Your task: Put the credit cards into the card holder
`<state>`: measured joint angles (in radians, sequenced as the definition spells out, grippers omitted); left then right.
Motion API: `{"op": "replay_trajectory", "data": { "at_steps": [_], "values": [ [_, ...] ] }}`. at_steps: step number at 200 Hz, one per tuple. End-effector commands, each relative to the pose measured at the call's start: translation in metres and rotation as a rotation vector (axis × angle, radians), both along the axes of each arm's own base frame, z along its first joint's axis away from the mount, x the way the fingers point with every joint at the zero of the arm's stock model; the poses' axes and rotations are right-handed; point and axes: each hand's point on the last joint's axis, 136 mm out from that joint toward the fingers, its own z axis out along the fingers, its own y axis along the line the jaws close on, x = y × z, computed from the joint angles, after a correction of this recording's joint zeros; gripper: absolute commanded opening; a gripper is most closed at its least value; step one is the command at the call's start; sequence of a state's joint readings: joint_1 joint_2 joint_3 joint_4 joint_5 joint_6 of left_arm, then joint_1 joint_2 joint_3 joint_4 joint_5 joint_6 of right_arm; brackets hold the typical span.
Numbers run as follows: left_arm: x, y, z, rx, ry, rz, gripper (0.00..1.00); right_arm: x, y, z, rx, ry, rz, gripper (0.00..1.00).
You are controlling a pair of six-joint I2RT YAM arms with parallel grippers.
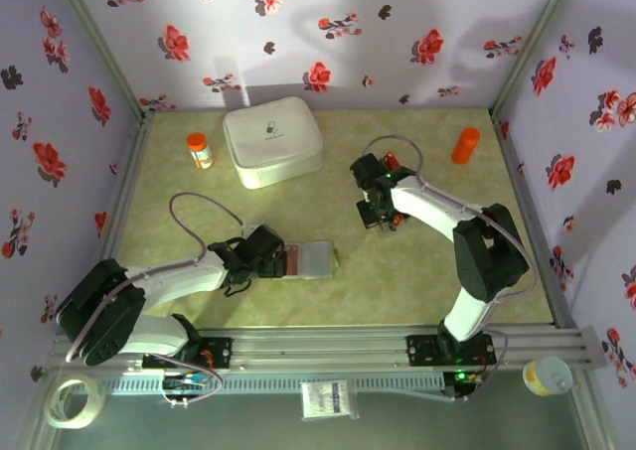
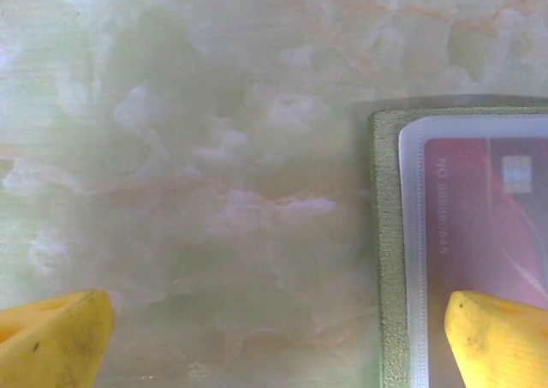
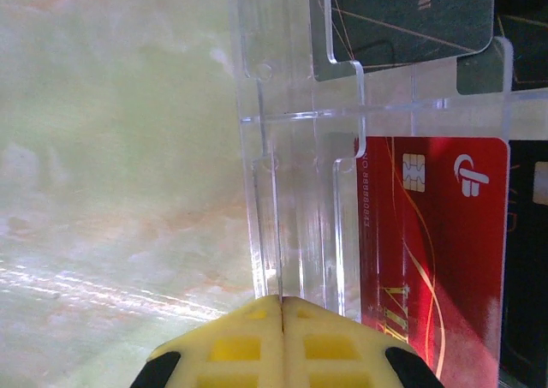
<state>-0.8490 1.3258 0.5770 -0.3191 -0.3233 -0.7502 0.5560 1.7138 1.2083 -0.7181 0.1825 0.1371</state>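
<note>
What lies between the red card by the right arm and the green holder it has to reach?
Nothing visible stands on the table between them. The red card sits slotted in a clear rack, and the open left fingers hang over the holder edge, so they might crowd it.
</note>
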Motion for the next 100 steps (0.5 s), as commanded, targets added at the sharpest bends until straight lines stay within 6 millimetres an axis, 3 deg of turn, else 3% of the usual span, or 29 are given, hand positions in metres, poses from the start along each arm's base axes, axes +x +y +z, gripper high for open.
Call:
{"op": "replay_trajectory", "data": {
  "at_steps": [1,62,100],
  "values": [
    [0.001,0.006,0.005,0.032,-0.019,0.007,1.00,0.003,0.010,0.034,0.078,-0.038,0.023,0.00],
    [0.000,0.008,0.005,0.038,-0.015,0.010,1.00,-0.007,0.050,0.091,0.417,-0.101,-0.014,0.00],
    [-0.001,0.008,0.003,0.041,-0.008,0.012,1.00,-0.027,0.098,0.099,0.833,-0.068,-0.084,0.00]
  ]
}}
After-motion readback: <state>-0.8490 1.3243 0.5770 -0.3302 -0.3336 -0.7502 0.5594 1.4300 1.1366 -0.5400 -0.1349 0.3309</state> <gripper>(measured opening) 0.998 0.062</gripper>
